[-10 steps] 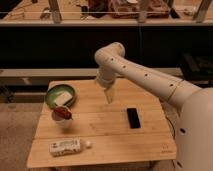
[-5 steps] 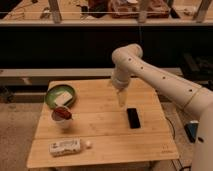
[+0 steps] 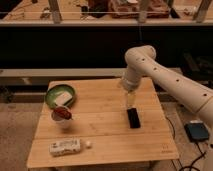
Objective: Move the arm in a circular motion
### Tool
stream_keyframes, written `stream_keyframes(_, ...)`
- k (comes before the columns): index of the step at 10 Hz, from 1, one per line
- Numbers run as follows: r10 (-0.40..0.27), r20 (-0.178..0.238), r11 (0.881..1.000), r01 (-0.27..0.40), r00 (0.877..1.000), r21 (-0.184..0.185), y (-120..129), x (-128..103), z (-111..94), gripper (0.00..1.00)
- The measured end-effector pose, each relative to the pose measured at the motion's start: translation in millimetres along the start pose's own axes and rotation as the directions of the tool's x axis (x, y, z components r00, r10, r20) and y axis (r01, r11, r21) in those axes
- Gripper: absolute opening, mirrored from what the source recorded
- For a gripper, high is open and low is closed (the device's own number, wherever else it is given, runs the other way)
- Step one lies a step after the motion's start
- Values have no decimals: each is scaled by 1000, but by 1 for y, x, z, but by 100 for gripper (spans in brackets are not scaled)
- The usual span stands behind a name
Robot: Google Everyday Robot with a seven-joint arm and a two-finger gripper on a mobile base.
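The glossy white jointed arm (image 3: 165,80) with small dark dots reaches in from the right, its rounded elbow (image 3: 140,57) above the back right of the wooden table (image 3: 100,130). Its pale yellowish gripper (image 3: 130,100) hangs down from the elbow, high above a black phone-like slab (image 3: 133,118) lying on the table. The gripper holds nothing that I can see.
A green bowl (image 3: 60,95) with a white item sits at the back left. A white cup (image 3: 62,116) with red contents stands in front of it. A white packet (image 3: 65,146) lies near the front left edge. A dark box (image 3: 198,131) is on the floor at right.
The arm's elbow and gripper have swung steadily to the right across the back of the table, from over the middle to over the black slab. The objects on the table have not moved.
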Motion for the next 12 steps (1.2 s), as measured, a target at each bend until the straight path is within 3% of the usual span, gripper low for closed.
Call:
stream_keyframes(2, 24, 19, 1000, -23, 1000, -4, 44, -5, -1, 80)
stream_keyframes(5, 50, 36, 999, -50, 998, -4, 89, -14, -3, 80)
stream_keyframes(8, -35, 10, 999, 35, 999, 13, 86, -39, 0, 80)
stream_keyframes(12, -184, -35, 982, 186, 982, 35, 46, -112, 15, 80)
